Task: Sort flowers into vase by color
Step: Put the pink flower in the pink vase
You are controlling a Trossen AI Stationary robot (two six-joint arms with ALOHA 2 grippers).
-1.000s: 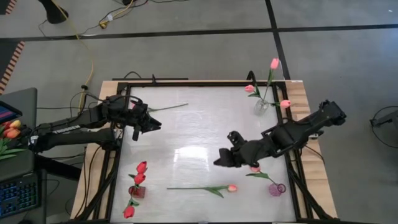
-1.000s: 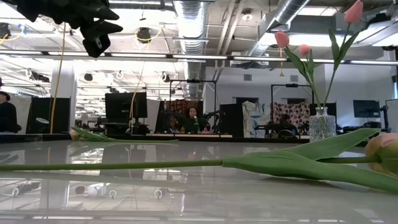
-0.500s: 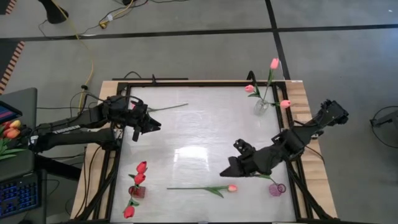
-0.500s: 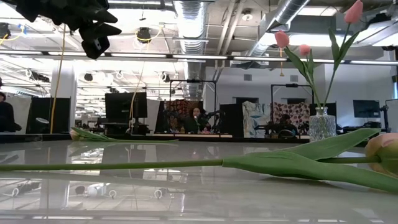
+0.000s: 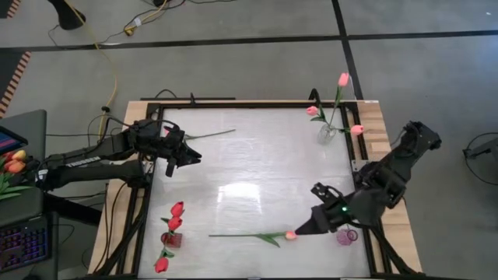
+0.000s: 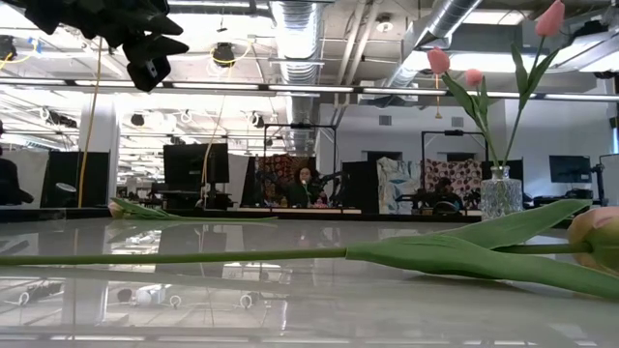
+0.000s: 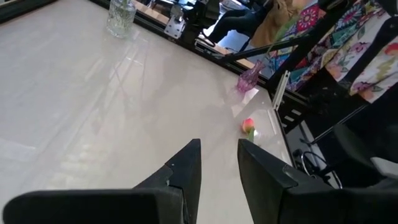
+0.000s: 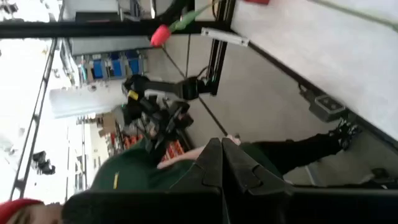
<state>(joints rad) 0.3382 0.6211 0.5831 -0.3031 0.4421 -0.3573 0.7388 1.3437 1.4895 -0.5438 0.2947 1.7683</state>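
Observation:
A pale pink tulip (image 5: 264, 234) lies flat on the table near the front edge, its head (image 5: 290, 234) toward the right. My right gripper (image 5: 300, 230) is shut and hovers beside that head; the low view shows the tulip (image 6: 455, 253) with no gripper on it. A purple vase (image 5: 347, 236) stands near right, partly under my right arm. A second tulip's stem (image 5: 212, 134) lies at the far left. My left gripper (image 5: 194, 158) hangs above the table's left side, open, with nothing between its fingers (image 7: 189, 163).
A clear vase (image 5: 327, 133) at the far right holds three pink tulips. A red vase (image 5: 171, 239) at the near left holds three red tulips. The table's middle is bare glossy white. Beyond the left edge stand a keyboard and orange tulips (image 5: 14, 162).
My right gripper has swung toward the table's near edge and somewhat to the right, from the middle right of the table to beside the lying tulip's head, staying shut. The tulip has not moved.

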